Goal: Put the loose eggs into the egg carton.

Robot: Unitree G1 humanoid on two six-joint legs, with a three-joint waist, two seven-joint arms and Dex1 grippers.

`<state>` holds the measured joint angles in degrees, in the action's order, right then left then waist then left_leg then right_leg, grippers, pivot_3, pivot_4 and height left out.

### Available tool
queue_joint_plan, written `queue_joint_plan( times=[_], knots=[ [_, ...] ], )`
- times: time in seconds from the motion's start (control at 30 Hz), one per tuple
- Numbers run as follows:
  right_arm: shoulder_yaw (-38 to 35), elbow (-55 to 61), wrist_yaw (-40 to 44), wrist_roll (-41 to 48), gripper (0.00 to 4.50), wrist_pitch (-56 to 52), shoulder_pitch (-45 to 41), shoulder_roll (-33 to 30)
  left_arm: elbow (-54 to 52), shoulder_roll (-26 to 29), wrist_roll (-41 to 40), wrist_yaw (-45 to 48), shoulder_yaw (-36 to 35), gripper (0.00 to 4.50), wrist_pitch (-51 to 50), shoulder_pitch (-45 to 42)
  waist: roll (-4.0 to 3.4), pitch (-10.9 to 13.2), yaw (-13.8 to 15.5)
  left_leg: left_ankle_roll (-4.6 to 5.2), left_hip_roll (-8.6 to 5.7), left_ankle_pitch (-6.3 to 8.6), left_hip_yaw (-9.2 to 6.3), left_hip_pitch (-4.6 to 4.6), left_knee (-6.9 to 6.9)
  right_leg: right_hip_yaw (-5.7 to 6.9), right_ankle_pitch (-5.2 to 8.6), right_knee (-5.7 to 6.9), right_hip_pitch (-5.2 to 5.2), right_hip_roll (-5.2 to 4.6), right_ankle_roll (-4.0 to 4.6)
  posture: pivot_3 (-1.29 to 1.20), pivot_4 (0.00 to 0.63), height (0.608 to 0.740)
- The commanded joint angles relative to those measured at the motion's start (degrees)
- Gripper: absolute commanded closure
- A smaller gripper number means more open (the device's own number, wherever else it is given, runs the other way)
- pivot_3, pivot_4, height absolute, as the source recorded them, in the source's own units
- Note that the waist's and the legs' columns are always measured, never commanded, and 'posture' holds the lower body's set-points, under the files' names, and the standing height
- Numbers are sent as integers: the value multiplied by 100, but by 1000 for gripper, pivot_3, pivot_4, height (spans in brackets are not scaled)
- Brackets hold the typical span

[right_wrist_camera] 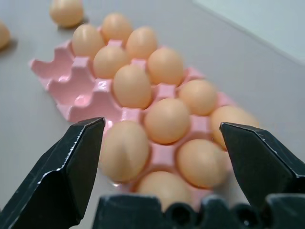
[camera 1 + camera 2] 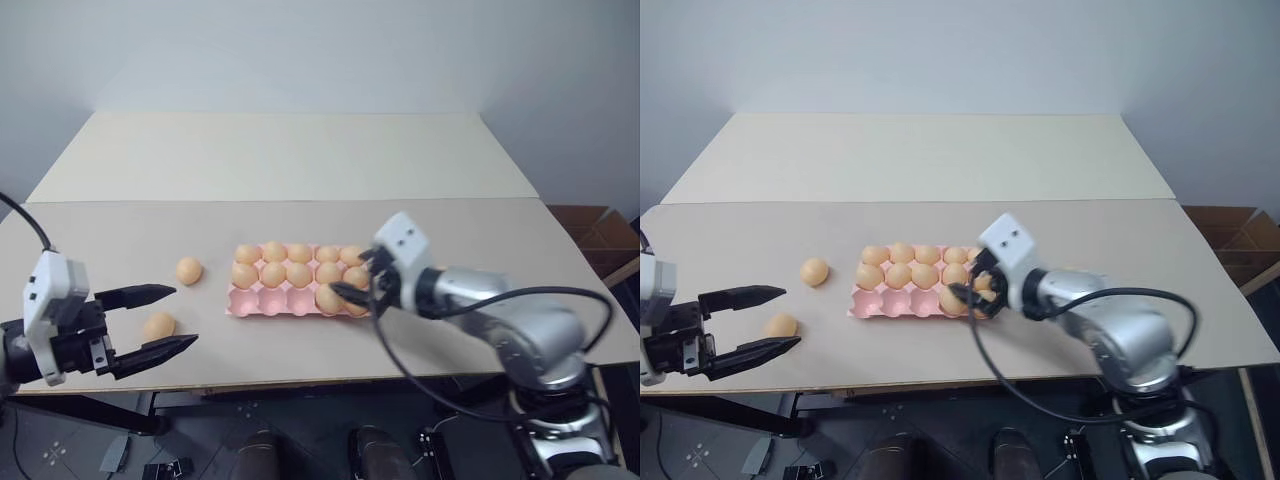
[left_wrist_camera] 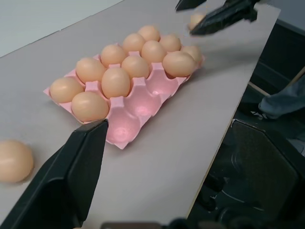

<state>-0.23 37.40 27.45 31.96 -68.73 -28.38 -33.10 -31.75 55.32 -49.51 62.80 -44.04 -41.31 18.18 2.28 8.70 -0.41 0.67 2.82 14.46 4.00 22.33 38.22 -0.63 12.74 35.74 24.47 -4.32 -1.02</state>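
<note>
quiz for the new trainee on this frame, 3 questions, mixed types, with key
1. True or false: the right gripper is holding an egg.
2. How many empty cups does the egg carton have?
3. Where are those empty cups?
A. In the far row
B. In the middle row
C. In the row nearest the robot, at its left end

Key
1. False. Its fingers are open over the carton's right end, with nothing gripped.
2. Three.
3. C.
</note>
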Motion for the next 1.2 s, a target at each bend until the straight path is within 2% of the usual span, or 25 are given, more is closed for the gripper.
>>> queue_joint_plan(
  times=[0.03, 0.13, 0.23, 0.37, 0.47, 0.67, 0.83, 0.97, 1.2],
  knots=[
    [-907, 149, 1046, 236, 28, 942, 653, -715, 222, -125, 346, 175, -318, 0, 365, 251, 1, -1, 7, 3, -2, 4, 2, -3, -3, -1, 3, -4, -5, -3, -4, 0, 150, 740],
    [-1481, -202, 2044, 96, 28, 2100, 1554, -1276, 577, -205, 436, 487, -528, 0, 552, 470, 4, -2, 1, 3, -3, 9, 1, -5, -9, 1, 13, -8, -7, 0, -2, 0, 150, 740],
    [-2036, -698, 2819, -137, 28, 3245, 2449, -1542, 962, -216, 505, 704, -707, 0, 602, 652, 5, -2, -5, 3, 0, 9, 0, -13, -12, 2, 20, -4, -11, 4, 6, 0, 150, 740],
    [-2532, -1059, 3241, -176, 28, 3742, 3283, -1695, 1160, -272, 638, 926, -840, 0, 783, 903, 6, -2, -33, 3, 0, 8, 5, -24, -11, -7, 54, 5, -15, 2, -20, 0, 150, 740],
    [-2566, -1258, 3324, -341, 28, 4096, 3601, -1689, 1048, -344, 676, 874, -829, 0, 810, 955, 6, -2, -29, 3, 2, 8, 7, -39, -10, -11, 54, 9, -23, -1, -20, 0, 150, 740],
    [-2042, -1729, 2959, -625, 28, 4446, 3102, -1496, 914, -350, 605, 703, -645, 0, 724, 769, 7, -2, -38, 2, 4, 7, 2, -49, -8, -18, 48, 13, -22, -2, -14, 0, 150, 740],
    [-1137, -2580, 2289, -1355, 28, 4376, 1985, -1319, 794, -210, 516, 521, -472, 0, 601, 355, 5, -1, -35, 2, 3, 7, 17, -40, -8, -17, 44, 14, -14, -1, -8, 0, 150, 740],
    [-355, -3567, 1438, -2138, 28, 3973, 1033, -975, 611, -198, 443, 319, -256, 0, 521, 42, 6, -2, -38, 2, 1, 6, 19, -30, -9, -17, 19, 12, -10, 1, 34, 0, 150, 740],
    [36, -4515, 980, -2480, 28, 3605, 357, -567, 488, -210, 418, 269, -284, 0, 515, 20, 4, -1, -34, 3, -2, 8, 14, -13, -14, -13, 3, 9, 0, 1, -5, 0, 150, 740]
  ],
)
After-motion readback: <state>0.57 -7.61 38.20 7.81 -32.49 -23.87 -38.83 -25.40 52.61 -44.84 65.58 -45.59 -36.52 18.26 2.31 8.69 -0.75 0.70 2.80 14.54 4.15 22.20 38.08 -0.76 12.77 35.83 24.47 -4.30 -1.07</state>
